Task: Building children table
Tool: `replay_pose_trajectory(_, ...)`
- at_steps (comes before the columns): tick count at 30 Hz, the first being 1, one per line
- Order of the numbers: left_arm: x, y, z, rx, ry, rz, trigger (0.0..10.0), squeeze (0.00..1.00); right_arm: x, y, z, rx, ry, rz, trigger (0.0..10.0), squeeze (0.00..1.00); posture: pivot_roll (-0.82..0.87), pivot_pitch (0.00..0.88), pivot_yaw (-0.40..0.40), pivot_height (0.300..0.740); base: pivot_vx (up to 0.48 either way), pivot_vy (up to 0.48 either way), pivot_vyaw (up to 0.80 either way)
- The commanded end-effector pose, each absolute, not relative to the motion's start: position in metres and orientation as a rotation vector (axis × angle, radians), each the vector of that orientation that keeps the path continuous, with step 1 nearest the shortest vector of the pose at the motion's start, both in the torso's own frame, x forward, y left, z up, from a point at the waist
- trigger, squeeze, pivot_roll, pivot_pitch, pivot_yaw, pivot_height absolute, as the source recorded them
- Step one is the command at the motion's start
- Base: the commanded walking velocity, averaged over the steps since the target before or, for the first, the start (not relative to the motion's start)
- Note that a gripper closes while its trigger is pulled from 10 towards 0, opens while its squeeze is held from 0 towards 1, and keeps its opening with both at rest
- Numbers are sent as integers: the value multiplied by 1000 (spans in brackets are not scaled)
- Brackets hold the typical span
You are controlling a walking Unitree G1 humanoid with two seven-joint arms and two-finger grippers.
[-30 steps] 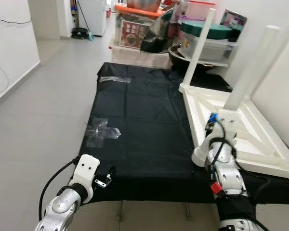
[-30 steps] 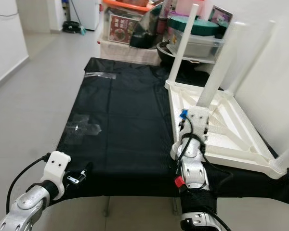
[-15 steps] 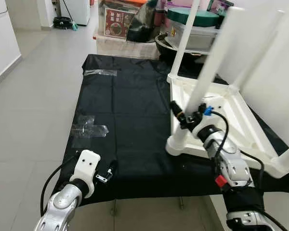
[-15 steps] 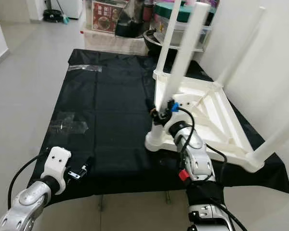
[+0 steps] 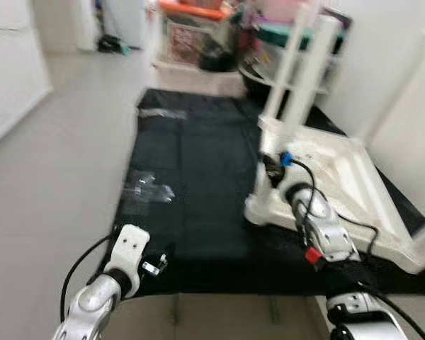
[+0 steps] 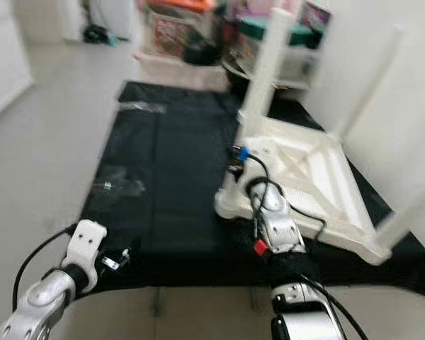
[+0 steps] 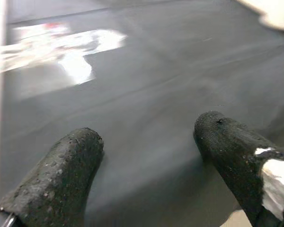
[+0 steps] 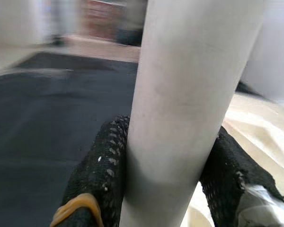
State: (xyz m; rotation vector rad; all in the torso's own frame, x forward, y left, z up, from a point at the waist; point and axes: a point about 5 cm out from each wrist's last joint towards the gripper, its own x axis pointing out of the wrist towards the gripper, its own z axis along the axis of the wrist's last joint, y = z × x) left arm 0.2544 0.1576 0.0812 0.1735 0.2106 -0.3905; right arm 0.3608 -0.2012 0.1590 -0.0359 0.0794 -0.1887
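Right wrist view: fingers (image 8: 99,175) pinch white leg (image 8: 189,94) low down.
Right gripper (image 5: 275,168) holds the leg at the near corner of the upturned table (image 5: 340,184). Left gripper (image 7: 146,156) rests, fingers spread, on the black sheet (image 5: 198,177). Risk: a tilted leg may bind in its socket or slip. Grey tile floor (image 5: 49,177); boxes (image 5: 198,35) beyond.

We see a grey tiled floor (image 5: 49,163) carrying a table covered with a black sheet (image 5: 198,184). On the sheet, at about 3 o'clock, lies an upturned white table (image 5: 340,184), legs up. At 9 o'clock, clear tape (image 5: 147,190) sticks to it; another strip (image 5: 163,113) sits near 11 o'clock.
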Motion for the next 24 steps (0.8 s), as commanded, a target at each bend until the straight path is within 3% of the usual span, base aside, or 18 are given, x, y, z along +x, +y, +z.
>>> replay_pose_trajectory(1,254,155,78,184,229,-404,10000,0,338,-243,113,-52,314,-469,0,0,54,0,-150,740,0,0,0)
replay_pose_trajectory(5,254,155,78,184,230,-404,10000,0,323,-254,108,-36,339,-649,0,0,52,0,-153,740,0,0,0)
replay_pose_trajectory(12,254,154,77,180,231,-404,10000,0,315,-242,108,-75,341,-690,0,0,48,0,-155,740,0,0,0)
replay_pose_trajectory(13,254,153,77,179,231,-404,10000,0,317,-238,108,-81,348,-688,10000,0,49,0,-156,740,0,0,0)
replay_pose_trajectory(15,254,153,77,178,230,-405,10000,0,323,-232,106,-63,370,-647,10000,0,50,0,-156,740,0,0,0)
replay_pose_trajectory(16,254,153,77,180,231,-404,10000,0,329,-226,109,-41,352,-583,10000,294,51,0,-156,740,0,0,0)
replay_pose_trajectory(17,254,153,77,182,231,-405,10000,0,333,-223,115,-13,310,-553,10000,294,51,0,-156,740,0,0,0)
replay_pose_trajectory(18,254,153,77,189,230,-406,10000,0,338,-220,124,22,260,-499,10000,1000,52,0,-157,740,0,0,0)
replay_pose_trajectory(24,254,154,77,194,231,-406,10000,0,347,-210,139,30,184,-382,10000,1000,49,0,-156,740,0,0,0)
